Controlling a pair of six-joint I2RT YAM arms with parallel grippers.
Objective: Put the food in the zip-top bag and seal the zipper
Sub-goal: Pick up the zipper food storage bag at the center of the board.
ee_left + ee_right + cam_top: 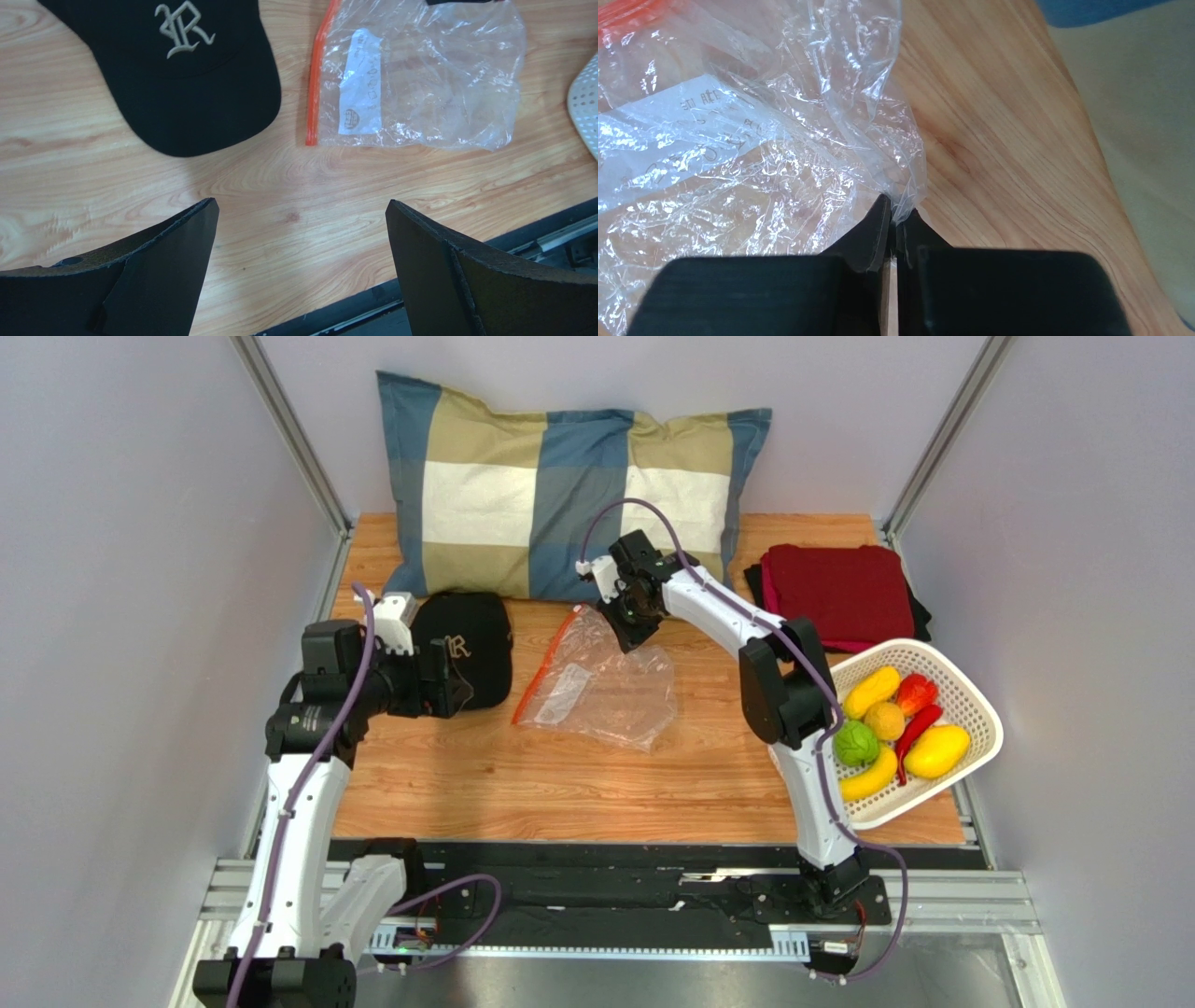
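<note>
The clear zip-top bag lies flat and empty mid-table, its orange-red zipper along the left edge. It also shows in the left wrist view with its zipper and white label. My right gripper is shut on the bag's far edge; in the right wrist view the jaws pinch the crinkled plastic. My left gripper is open and empty over the black cap, left of the bag; its fingers hang above bare wood. The food lies in the white basket.
A black cap sits left of the bag and shows in the left wrist view. The white perforated basket stands at the right edge. A plaid pillow and folded red cloth lie at the back.
</note>
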